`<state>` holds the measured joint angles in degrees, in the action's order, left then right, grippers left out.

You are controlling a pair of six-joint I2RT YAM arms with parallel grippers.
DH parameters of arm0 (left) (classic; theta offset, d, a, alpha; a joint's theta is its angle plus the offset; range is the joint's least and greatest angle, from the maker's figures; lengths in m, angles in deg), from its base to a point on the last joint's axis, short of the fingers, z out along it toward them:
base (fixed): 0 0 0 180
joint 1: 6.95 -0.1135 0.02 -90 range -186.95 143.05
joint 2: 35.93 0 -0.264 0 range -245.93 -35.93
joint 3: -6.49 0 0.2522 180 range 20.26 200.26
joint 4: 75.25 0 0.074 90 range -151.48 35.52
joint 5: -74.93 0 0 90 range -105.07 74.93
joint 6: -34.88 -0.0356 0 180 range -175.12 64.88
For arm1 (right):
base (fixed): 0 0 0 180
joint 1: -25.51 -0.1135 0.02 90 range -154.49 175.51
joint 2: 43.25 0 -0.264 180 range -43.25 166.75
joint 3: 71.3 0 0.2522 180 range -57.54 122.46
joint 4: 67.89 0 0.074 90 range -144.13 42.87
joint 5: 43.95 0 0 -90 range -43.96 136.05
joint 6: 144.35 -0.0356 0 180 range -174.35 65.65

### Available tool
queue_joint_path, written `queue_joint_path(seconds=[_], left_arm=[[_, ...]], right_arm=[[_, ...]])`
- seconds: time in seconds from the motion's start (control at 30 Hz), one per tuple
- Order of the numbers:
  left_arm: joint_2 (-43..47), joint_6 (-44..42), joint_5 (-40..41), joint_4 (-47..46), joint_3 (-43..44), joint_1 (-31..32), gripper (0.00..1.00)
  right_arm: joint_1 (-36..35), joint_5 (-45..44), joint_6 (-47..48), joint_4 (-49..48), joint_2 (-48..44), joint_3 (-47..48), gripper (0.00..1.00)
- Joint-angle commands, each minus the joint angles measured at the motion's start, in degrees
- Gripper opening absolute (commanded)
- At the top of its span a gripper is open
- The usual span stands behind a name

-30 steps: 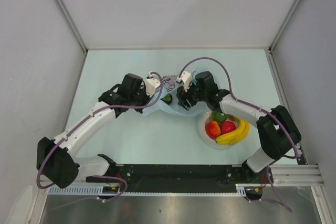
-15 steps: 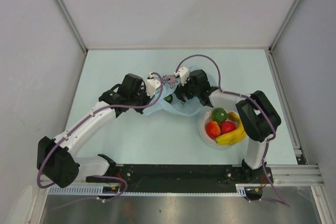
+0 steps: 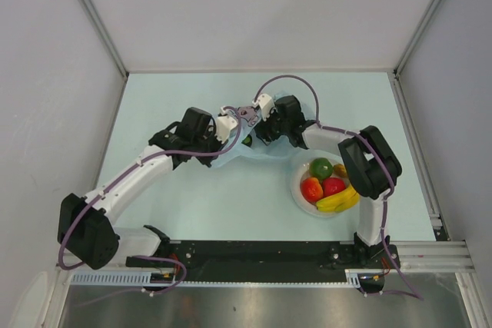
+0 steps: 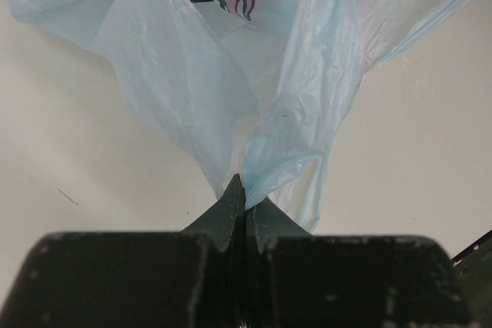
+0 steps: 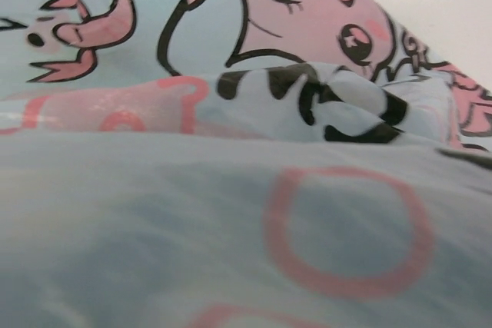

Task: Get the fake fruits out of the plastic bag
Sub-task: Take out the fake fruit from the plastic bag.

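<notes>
The light-blue plastic bag (image 3: 240, 157) lies mid-table between my two grippers. My left gripper (image 3: 237, 130) is shut on a gathered fold of the bag (image 4: 231, 90); in the left wrist view its jaws (image 4: 244, 193) pinch the film. My right gripper (image 3: 258, 130) is reaching into the open bag. The printed bag film (image 5: 246, 113) fills the right wrist view and hides the fingers. A green fruit (image 3: 246, 142) shows through the bag. A green fruit (image 3: 321, 167), two red ones (image 3: 311, 190) and a yellow banana (image 3: 343, 200) lie on the white plate (image 3: 297, 192).
The plate stands to the right of the bag, under my right forearm. White walls close the table at the back and on both sides. The arm bases and a black rail run along the near edge.
My right arm has moved toward the far side and away from the plate, bringing its gripper lower in the bag. My left gripper keeps its hold and has shifted slightly.
</notes>
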<state>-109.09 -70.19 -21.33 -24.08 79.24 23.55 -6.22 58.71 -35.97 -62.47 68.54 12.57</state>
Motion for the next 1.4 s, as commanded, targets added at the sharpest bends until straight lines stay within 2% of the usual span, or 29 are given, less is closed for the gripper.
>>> queue_joint_path(seconds=[0.0,0.1,0.2,0.3,0.33,0.4,0.7,0.8,1.0,1.1,1.13,1.2,1.3,1.37], left_arm=[[-0.7,0.4,-1.8,-1.3,3.1,-0.6,0.0],[-1.2,0.6,-2.1,-1.5,3.4,-0.6,0.0],[-1.3,0.7,-2.1,-1.5,3.6,-0.7,0.0],[-1.3,0.8,-2.4,-1.5,3.5,-0.9,0.0],[-1.3,0.9,-2.4,-1.5,3.5,-0.9,0.0],[-1.2,0.9,-2.4,-1.2,3.5,-0.9,0.0],[-0.7,0.8,-3.9,1.3,3.2,-0.9,0.0],[-1.0,0.7,-5.6,2.6,4.5,-0.9,0.0],[-2.2,0.6,-6.8,4.8,6.6,-0.8,0.0],[-2.2,0.2,-6.4,5.1,6.9,-0.8,0.0],[-2.2,0.2,-6.5,5.2,6.9,-0.8,0.0],[-2.2,0.2,-6.3,4.9,6.8,-0.9,0.0],[-2.8,0.3,-6.5,3.9,6.8,-0.9,0.0],[-3.0,0.6,-6.2,2.9,7.1,-0.9,0.0]], right_arm=[[0.3,5.0,2.4,1.8,1.3,2.1,0.66],[0.4,5.8,3.3,2.6,1.7,2.1,0.61],[0.4,5.2,3.9,3.2,1.9,2.1,0.62],[0.6,1.3,0.6,1.1,2.3,2.1,0.81],[0.8,0.2,-0.9,-1.3,2.5,2.1,0.93],[1.0,-0.8,-4.1,-3.0,2.7,2.5,0.98],[1.3,3.2,-16.6,-4.2,6.2,7.8,1.0],[1.3,3.7,-18.1,-5.1,8.9,10.5,1.0],[0.1,-0.8,-20.6,-3.2,16.6,18.1,1.0],[-0.4,-3.1,-18.6,-1.1,17.8,21.3,0.85],[-0.5,-3.6,-18.5,-0.6,17.7,21.6,0.76],[-0.4,-3.4,-16.7,-0.2,16.9,21.7,0.65],[0.0,-1.5,-14.9,2.2,13.9,20.9,0.54],[0.3,0.9,-14.2,3.6,10.3,19.6,0.5]])
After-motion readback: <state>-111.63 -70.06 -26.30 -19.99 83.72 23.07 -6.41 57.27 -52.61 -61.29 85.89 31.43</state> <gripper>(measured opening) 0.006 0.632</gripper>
